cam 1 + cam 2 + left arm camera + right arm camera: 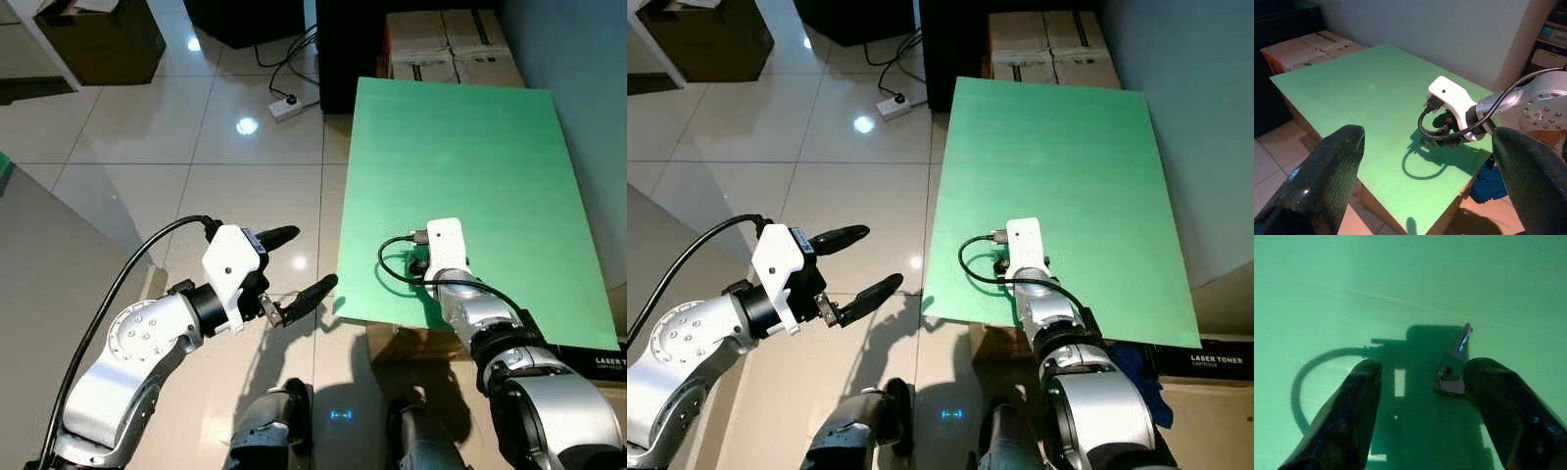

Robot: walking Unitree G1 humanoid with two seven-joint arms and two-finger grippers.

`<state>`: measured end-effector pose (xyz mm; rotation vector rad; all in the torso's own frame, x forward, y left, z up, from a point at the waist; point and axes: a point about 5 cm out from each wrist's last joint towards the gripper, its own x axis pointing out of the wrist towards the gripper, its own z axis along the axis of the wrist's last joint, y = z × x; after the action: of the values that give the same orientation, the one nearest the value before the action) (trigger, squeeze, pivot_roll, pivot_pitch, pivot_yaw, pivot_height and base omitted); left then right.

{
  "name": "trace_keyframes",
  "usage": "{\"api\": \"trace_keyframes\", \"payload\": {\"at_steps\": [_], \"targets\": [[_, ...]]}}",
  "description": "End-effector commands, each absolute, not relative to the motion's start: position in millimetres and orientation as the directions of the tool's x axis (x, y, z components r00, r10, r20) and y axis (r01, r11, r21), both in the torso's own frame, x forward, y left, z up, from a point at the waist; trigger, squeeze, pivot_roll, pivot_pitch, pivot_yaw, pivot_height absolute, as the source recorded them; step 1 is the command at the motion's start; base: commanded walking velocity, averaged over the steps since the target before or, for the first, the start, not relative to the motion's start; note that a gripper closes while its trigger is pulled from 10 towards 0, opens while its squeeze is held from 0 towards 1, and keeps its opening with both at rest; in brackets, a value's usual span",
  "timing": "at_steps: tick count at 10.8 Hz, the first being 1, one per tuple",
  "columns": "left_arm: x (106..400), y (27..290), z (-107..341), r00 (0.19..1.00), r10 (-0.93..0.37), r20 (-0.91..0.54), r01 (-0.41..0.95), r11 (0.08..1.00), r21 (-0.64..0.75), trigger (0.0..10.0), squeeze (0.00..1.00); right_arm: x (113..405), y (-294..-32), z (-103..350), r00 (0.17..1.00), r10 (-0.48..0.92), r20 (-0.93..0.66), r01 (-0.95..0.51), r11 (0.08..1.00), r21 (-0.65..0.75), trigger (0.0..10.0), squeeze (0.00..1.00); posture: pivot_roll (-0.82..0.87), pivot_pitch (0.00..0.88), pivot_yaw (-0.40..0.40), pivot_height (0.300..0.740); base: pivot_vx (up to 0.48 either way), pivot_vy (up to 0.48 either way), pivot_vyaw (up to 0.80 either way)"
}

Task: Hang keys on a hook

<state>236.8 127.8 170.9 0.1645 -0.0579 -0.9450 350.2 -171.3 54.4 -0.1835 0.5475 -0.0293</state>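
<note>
Right wrist view: keys [1453, 367] lie flat on the green worktop [1327, 293], between the two black fingers of the right pincer [1422, 404], close against one finger [1503, 406] and apart from the other. Fingers spread wide, nothing held; whether the near finger touches the keys, cannot tell. Pincer shadow falls around the keys.

Head views: right arm reaches over the near edge of the worktop, its white wrist housing [446, 243] pointing down at the surface, black cable [392, 264] looping to its left. Keys themselves hidden under the wrist here.

Left pincer [299, 262] hangs over the tiled floor [147, 147], left of the worktop, well apart from it. Its fingers [312, 294] stand wide, empty.

Cardboard boxes [451, 44] sit at the far end of the worktop. White power strip [287, 107] with cables lies on the floor, far left of the boxes. Blue cloth [1141, 377] shows below the near right corner.
</note>
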Motion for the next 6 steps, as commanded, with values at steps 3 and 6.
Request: {"api": "trace_keyframes", "payload": {"at_steps": [3, 6], "targets": [[232.4, 130.2, 172.4, 0.582, -0.813, -0.028, 0.805, 0.57, 0.162, 10.0, 0.0, 346.1, -172.8, 47.9, 0.832, -0.1, -0.546, -0.006, 0.982, -0.19, 10.0, 0.0, 0.14, 0.295, 0.124, 0.74, 0.0, 0.0, 0.0], [230.7, 133.5, 174.9, 0.583, -0.812, -0.035, 0.804, 0.571, 0.167, 10.0, 0.0, 346.6, -173.0, 48.3, 0.836, -0.113, -0.536, 0.024, 0.985, -0.17, 10.0, 0.0, 0.17, 0.312, 0.139, 0.74, 0.0, 0.0, 0.0]]}}
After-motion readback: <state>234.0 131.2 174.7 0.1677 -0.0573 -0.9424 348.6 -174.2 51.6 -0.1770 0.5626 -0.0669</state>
